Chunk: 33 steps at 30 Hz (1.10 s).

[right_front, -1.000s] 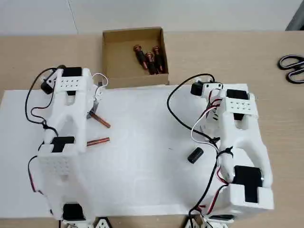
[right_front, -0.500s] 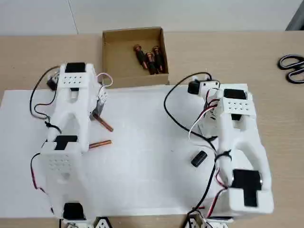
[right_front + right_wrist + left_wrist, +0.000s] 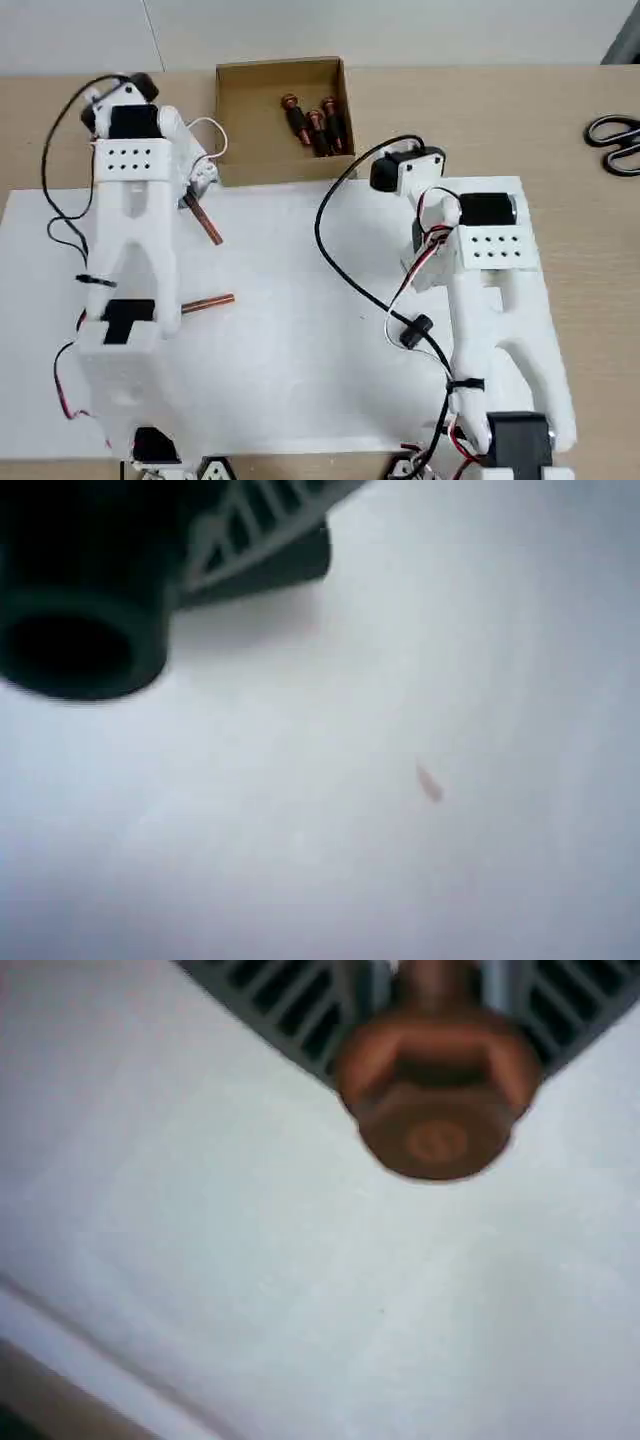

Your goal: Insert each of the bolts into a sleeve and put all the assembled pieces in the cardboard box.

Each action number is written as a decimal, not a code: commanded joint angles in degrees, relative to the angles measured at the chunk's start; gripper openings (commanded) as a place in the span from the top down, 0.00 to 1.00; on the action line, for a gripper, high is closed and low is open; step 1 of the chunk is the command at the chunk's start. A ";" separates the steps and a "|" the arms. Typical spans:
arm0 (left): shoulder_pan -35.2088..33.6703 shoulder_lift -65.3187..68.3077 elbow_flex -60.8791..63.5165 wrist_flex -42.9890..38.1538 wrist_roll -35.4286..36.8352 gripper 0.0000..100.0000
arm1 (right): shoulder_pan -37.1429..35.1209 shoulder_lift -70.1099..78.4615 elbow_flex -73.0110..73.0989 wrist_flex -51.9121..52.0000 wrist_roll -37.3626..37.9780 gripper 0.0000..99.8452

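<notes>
Bolt (image 3: 205,222): clenched in left end effector (image 3: 193,197), tilted.
Sleeve (image 3: 75,630): by right arm (image 3: 490,280); held in its jaws.
Risk: poor alignment could jam bolt at sleeve mouth.

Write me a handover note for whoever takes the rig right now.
Left gripper: jaws shut on a bolt, over the white sheet near the cardboard box.
Right gripper: jaws appear shut on a black sleeve.
Done: three assembled pieces lie in the box.
Left: join the held pair and box it, then the second bolt and loose sleeve on the sheet.
</notes>
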 commanded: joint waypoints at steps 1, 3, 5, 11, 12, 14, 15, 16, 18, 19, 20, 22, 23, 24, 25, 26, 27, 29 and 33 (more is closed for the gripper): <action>-0.09 -8.09 -2.68 0.35 -5.27 0.99 | 0.22 -4.97 -0.79 4.09 0.00 1.00; -0.09 -10.81 -2.68 0.35 -8.09 0.99 | 0.31 -8.13 -0.70 5.23 0.00 1.00; 0.18 -13.80 -2.42 0.35 -10.37 0.99 | 0.40 -11.65 -0.62 5.41 0.00 1.00; 0.53 -21.54 -1.98 1.67 -17.05 0.99 | 0.22 -21.93 1.49 4.26 -0.09 1.00; 0.53 -22.68 -1.01 1.67 -17.67 0.99 | 0.48 -23.43 3.52 2.95 -0.09 1.00; 0.53 -24.97 1.54 1.67 -18.73 0.99 | 0.57 -26.59 8.26 -0.22 -0.35 1.00; 0.53 -26.20 3.03 1.58 -19.25 0.99 | 0.57 -28.35 11.08 -2.33 -0.44 1.00; 0.62 -27.25 4.44 1.49 -19.78 0.99 | 0.31 -30.29 13.54 -4.88 -0.44 1.00; 0.62 -29.36 7.08 0.18 -20.22 0.99 | 0.22 -34.68 18.29 -10.42 -0.44 1.00; 0.44 -30.42 8.40 -0.70 -20.31 0.99 | 0.22 -37.05 20.84 -13.32 -0.53 1.00; 0.35 -31.56 9.63 -1.58 -20.31 0.99 | 0.22 -39.34 23.38 -16.04 -0.53 1.00; 0.35 -33.67 12.26 -3.43 -20.22 0.99 | 0.22 -43.65 28.22 -20.62 -0.53 1.00; 0.44 -34.64 13.93 -4.66 -20.13 0.99 | 0.13 -45.67 30.51 -22.46 -0.53 1.00; 0.53 -35.60 15.78 -5.98 -20.04 0.99 | -0.04 -47.43 32.53 -23.96 -0.70 1.00; 0.53 -36.66 17.71 -7.47 -19.78 0.99 | -0.66 -49.19 34.46 -25.19 -1.58 1.00; 0.35 -37.71 19.65 -9.05 -19.16 0.99 | -1.19 -50.86 36.04 -26.15 -3.08 1.00; 0.26 -38.95 21.49 -10.64 -18.73 0.99 | -1.80 -52.09 37.27 -26.95 -4.48 1.00; 0.26 -41.67 25.80 -13.89 -18.46 0.99 | -3.74 -54.11 39.03 -27.65 -6.59 1.00; 0.35 -47.47 36.09 -22.15 -18.73 0.99 | -6.46 -54.90 41.58 -27.65 -9.76 1.00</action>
